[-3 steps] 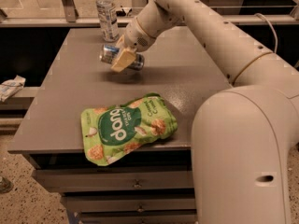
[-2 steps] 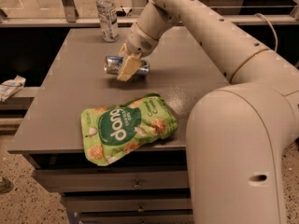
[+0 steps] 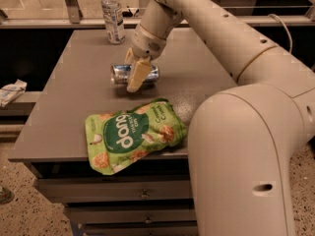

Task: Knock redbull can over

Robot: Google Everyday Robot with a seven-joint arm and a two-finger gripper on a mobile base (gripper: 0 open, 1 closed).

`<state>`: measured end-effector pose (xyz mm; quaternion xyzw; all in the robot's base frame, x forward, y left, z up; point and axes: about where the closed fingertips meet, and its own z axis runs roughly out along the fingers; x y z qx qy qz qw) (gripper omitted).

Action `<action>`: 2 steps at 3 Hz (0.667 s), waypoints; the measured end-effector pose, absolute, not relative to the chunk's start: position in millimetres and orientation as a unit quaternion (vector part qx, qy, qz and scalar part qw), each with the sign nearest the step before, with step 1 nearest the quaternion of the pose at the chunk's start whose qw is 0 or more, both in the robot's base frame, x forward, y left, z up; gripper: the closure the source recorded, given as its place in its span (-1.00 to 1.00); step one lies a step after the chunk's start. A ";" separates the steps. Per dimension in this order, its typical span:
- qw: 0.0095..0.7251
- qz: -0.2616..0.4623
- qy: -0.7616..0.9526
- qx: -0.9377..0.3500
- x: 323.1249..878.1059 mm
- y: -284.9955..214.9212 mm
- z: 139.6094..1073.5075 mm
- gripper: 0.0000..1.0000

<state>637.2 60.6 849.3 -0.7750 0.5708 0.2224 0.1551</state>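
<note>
Claw [image 3: 134,77] — grip state cannot be told — directly over redbull can [image 3: 119,74], already lying sideways on surface [image 3: 74,87]; best lift straight clear, avoiding rolling it.

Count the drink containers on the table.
2. The redbull can lies on its side mid-table, at the gripper; the water bottle stands upright at the table's far edge. The arm may hide more.

A grey tabletop [image 3: 74,107] fills the middle; drawers [image 3: 142,194] sit under its front edge; speckled floor [image 3: 29,215] lies below its left corner; a metal-framed window [image 3: 29,1] runs behind its far edge; the pincer [image 3: 134,76] hangs above its centre.
</note>
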 end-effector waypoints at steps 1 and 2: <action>0.148 0.220 0.566 -0.781 635.7 61.8 848.8 -0.99; 0.153 0.221 0.568 -0.778 636.5 60.8 851.3 -1.00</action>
